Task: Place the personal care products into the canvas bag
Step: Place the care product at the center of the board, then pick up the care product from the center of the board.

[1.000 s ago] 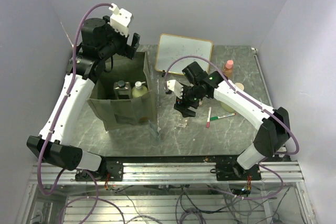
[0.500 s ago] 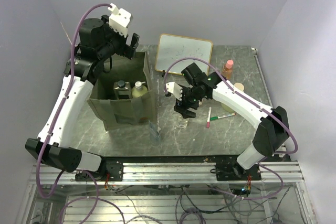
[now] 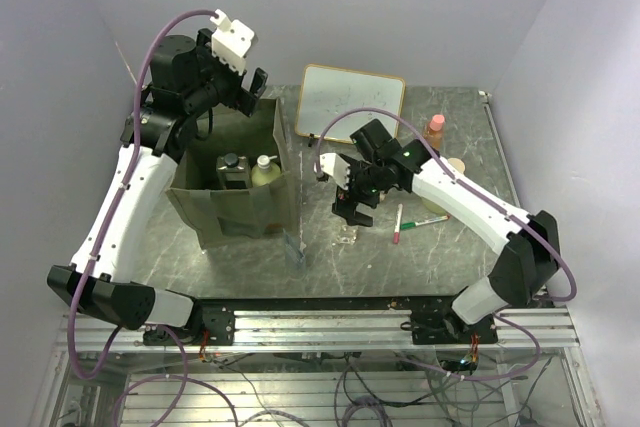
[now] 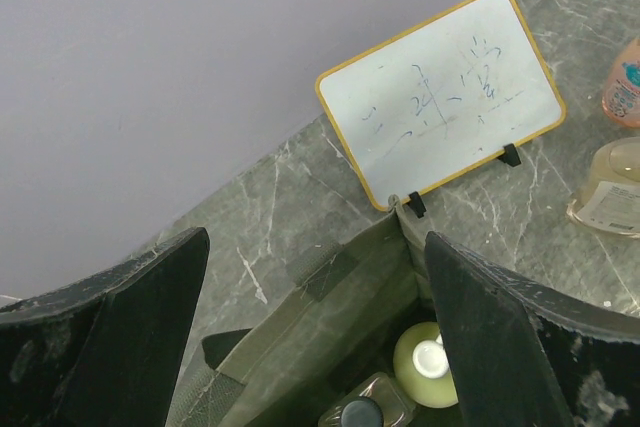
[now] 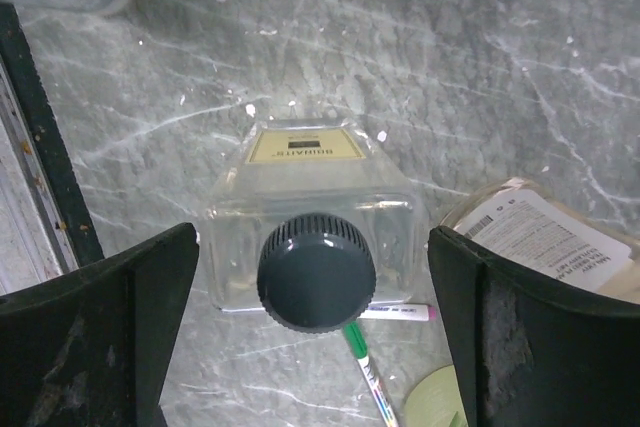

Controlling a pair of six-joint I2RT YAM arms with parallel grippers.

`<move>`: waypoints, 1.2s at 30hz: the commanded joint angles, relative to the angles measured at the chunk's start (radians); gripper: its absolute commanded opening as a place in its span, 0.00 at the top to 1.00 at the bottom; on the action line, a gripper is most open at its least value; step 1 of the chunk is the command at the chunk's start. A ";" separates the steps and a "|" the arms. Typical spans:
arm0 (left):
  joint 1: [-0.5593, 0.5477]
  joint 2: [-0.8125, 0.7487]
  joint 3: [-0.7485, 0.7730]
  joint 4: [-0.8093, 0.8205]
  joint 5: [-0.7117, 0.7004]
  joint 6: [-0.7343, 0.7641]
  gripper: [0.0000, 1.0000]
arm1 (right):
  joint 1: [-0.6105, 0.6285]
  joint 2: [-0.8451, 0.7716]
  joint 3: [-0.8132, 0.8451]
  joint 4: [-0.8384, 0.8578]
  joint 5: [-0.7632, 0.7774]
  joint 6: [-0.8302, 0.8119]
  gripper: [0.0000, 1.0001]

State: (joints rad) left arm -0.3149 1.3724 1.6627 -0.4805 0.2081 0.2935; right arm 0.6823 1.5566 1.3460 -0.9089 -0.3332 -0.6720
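R tool (image 5: 312, 247) apart, straddling clear dark-capped bottle (image 5: 300, 152); L tool (image 4: 315, 242) apart above canvas bag (image 4: 345, 292).

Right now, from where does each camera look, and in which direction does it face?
Top external: fixed above and behind the arm bases, looking down on the table; both arms show, left gripper above the canvas bag, right gripper over a clear dark-capped bottle.
Left wrist: above the bag, facing the whiteboard; its spread fingers frame the view.
Right wrist: angled down onto the bottle's cap, spread fingers either side.
Shared: top and left wrist both show the whiteboard and the yellow-green bottle inside the bag.
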 commanded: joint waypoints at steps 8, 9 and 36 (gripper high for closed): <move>-0.003 0.010 0.046 -0.011 0.066 0.029 0.01 | 0.003 -0.132 0.042 0.040 -0.035 0.047 0.00; -0.012 0.017 0.052 -0.015 0.070 0.036 0.01 | 0.002 -0.146 0.047 0.044 -0.029 0.052 0.00; -0.468 0.188 0.008 -0.313 0.235 0.343 0.01 | -0.501 -0.362 0.075 0.081 -0.072 0.386 0.00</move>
State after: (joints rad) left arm -0.7269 1.5345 1.6947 -0.6926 0.3870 0.5522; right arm 0.2459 1.1816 1.3911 -0.8291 -0.3550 -0.3408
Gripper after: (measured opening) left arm 0.992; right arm 0.994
